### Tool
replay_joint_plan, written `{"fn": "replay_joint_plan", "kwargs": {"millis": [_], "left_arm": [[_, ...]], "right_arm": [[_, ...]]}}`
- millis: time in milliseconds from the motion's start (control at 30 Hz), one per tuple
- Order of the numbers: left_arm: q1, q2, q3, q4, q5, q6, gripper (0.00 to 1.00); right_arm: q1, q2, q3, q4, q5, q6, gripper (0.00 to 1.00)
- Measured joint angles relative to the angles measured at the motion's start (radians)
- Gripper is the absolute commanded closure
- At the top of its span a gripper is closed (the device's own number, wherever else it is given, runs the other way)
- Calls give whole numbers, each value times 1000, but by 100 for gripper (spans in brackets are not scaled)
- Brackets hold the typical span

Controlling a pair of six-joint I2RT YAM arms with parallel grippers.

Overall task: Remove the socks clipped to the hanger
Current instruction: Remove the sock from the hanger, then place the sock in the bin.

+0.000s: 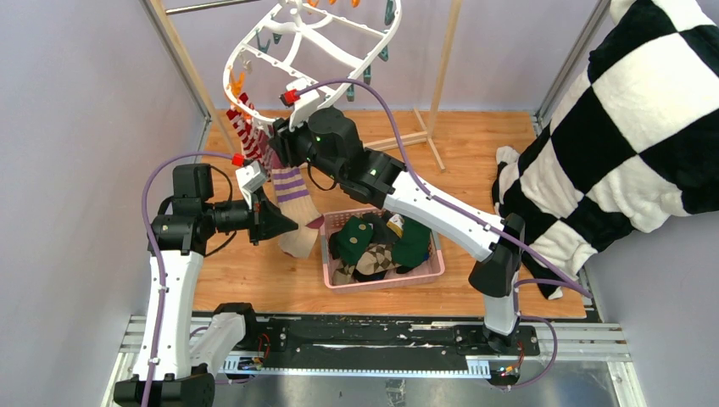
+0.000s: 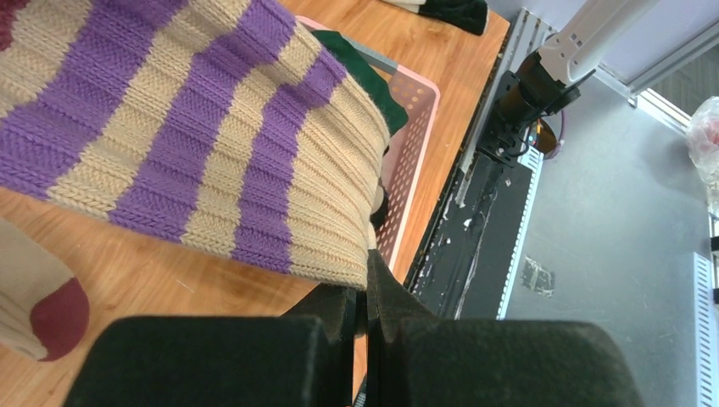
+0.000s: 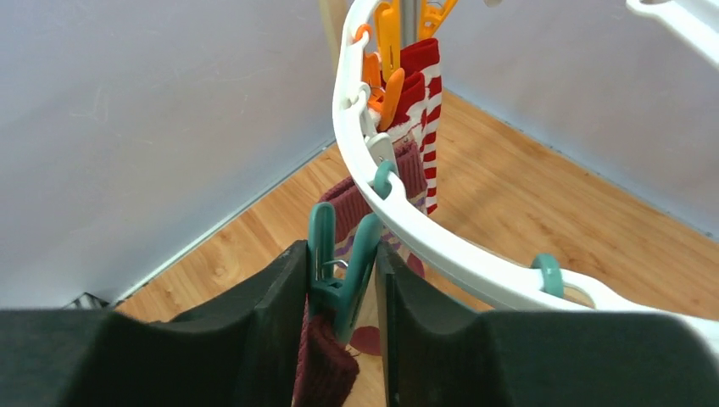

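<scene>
The white oval hanger point(image 1: 314, 51) hangs tilted at the back, and its rim shows in the right wrist view point(image 3: 398, 220). A tan sock with purple stripes point(image 1: 292, 191) and a maroon cuff point(image 3: 326, 369) hangs from a teal clip point(image 3: 339, 271). My right gripper point(image 1: 278, 146) point(image 3: 339, 288) has its fingers pressed on both sides of that clip. My left gripper point(image 1: 287, 224) point(image 2: 366, 292) is shut on the lower edge of the tan sock point(image 2: 195, 144). A red-and-white striped sock point(image 1: 246, 131) point(image 3: 424, 102) hangs from orange clips point(image 3: 386, 59) beside it.
A pink slotted basket point(image 1: 381, 280) point(image 2: 415, 144) on the wooden floor holds dark green point(image 1: 413, 242) and argyle point(image 1: 377, 259) socks. A black-and-white checkered cloth point(image 1: 627, 127) fills the right side. The wooden rack frame point(image 1: 441, 76) stands behind the hanger. Walls close in the left.
</scene>
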Motion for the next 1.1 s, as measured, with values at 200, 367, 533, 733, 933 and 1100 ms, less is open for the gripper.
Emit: {"fn": "replay_joint_plan", "kwargs": {"millis": [200,367,533,733,933,1100], "left_arm": [[-4,-1,0,0,0,-2,100],[-4,-6,-12,-1,-9,-2,100],[-5,-6,-15,-2,-15,-2,100],[-5,-6,-13,-2,-13,0,100],[-6,-3,-7,-2,1,12,100],[-10,3,14,-2,3,22,100]], "right_arm": [[0,2,0,10,13,5,92],[0,2,0,12,12,19,97],[-3,1,-1,14,1,47,63],[-41,-92,-173,69,-126,114,27],[-122,-334,-575,250,-373,170,18],[-156,-485,-766,387,-623,170,13]]}}
